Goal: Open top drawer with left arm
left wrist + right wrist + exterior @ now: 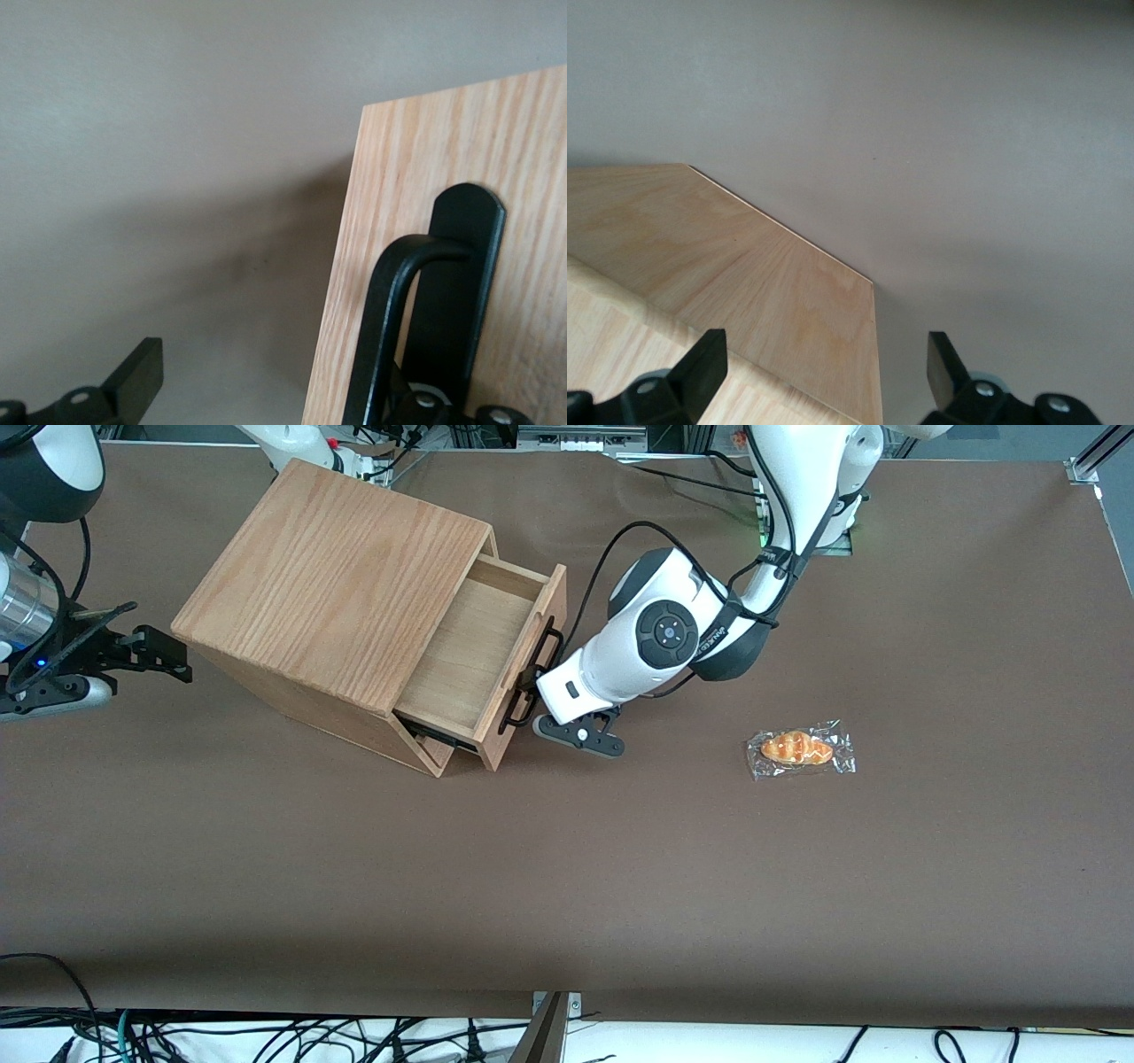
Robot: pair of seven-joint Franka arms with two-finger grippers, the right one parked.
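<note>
The top drawer (469, 651) of the light oak cabinet (337, 584) stands pulled well out, its bare wooden floor showing. Its black bar handle (551, 636) runs along the drawer front (496, 150). My left arm (664, 638) reaches in from the working arm's end, and its gripper (530, 684) sits right at the handle. In the left wrist view the handle bar (390, 319) curves up close, and one finger (135, 376) stands far off it over the table. The other finger is partly hidden by the bar. The gripper (266, 390) is open.
A wrapped croissant (800, 749) lies on the brown table (567, 886), toward the working arm's end and a little nearer the front camera than the gripper. Cables run along the table's edges.
</note>
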